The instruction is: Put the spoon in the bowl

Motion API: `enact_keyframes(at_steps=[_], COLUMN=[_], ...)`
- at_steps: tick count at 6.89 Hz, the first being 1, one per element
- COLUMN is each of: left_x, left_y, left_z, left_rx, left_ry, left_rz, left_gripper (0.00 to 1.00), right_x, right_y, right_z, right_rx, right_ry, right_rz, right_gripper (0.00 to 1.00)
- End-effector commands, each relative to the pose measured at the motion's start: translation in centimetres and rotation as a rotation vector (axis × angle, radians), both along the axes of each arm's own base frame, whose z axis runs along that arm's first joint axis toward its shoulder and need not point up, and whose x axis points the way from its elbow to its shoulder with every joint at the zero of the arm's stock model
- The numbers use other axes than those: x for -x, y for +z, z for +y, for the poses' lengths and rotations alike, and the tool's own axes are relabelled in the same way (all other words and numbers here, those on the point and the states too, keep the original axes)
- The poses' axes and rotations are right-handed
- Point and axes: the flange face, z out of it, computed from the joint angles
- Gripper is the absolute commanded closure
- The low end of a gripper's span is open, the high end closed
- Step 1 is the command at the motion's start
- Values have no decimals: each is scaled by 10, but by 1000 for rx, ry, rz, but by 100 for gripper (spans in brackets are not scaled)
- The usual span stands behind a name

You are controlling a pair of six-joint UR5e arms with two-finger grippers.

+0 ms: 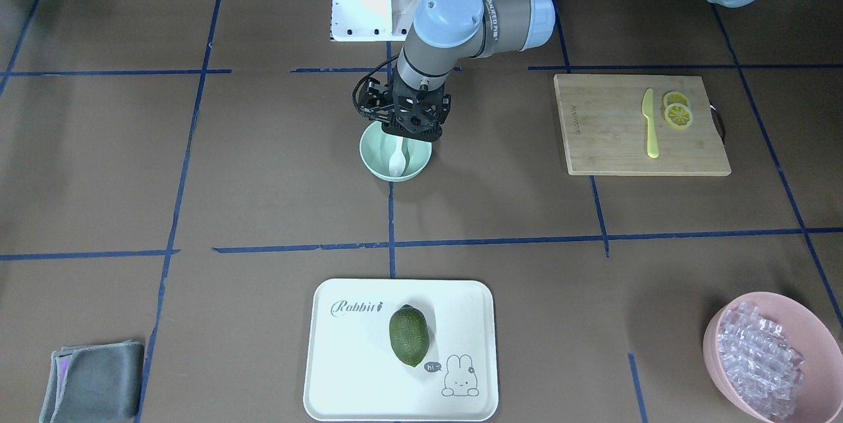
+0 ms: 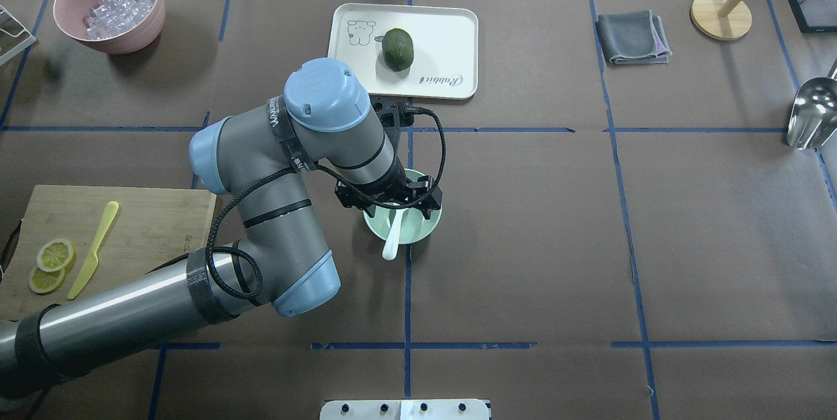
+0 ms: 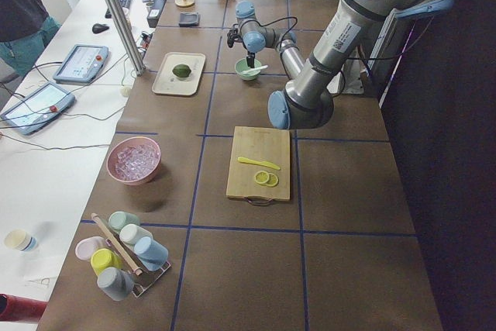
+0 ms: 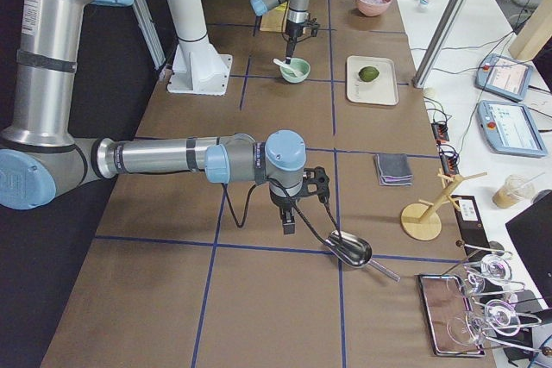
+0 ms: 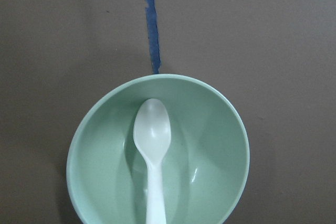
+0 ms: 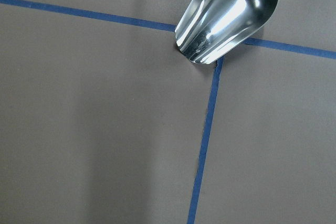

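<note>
The white spoon [image 1: 397, 161] lies in the mint-green bowl [image 1: 377, 161] at the table's middle. Its scoop is down inside and its handle [image 2: 391, 246] leans out over the rim on the robot's side. The left wrist view looks straight down on the spoon [image 5: 152, 135] inside the bowl [image 5: 100, 177]. My left gripper [image 1: 409, 136] hovers just over the bowl [image 2: 424, 229], open and empty, and hides part of the far rim. My right gripper [image 4: 289, 226] shows only in the exterior right view, empty, and I cannot tell whether it is open or closed. It hangs beside a metal scoop [image 6: 231, 9].
A cutting board [image 1: 612, 140] holds a yellow knife [image 1: 651, 126] and lemon slices [image 1: 677, 113]. A white tray [image 1: 342, 357] carries a green fruit [image 1: 408, 336]. A pink bowl [image 1: 820, 337] of ice pieces, a grey cloth [image 1: 95, 380] and a wooden stand [image 2: 719, 14] stand further out.
</note>
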Motion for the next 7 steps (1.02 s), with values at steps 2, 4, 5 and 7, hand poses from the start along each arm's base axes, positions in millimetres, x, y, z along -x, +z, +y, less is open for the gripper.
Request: enact_keyframes(at_steps=[2,4,5,7], left_x=[71,183,235,363], left_y=[41,122,167,251], left_z=[-18,-28,-38,-39], left_rx=[-90,-220,-243,-256], left_ry=[82,111,128,115], left_rz=[-112,-142,-163,-205], left_gripper=[1,1,1,0], right_x=[0,0,0,0], right_y=[2,3,3,4], right_z=[1,2,2,2], right_rx=[1,4,4,8], right_ry=[-3,-3,-3,-1], right_rz=[1,1,1,1], right_gripper=[0,0,0,0])
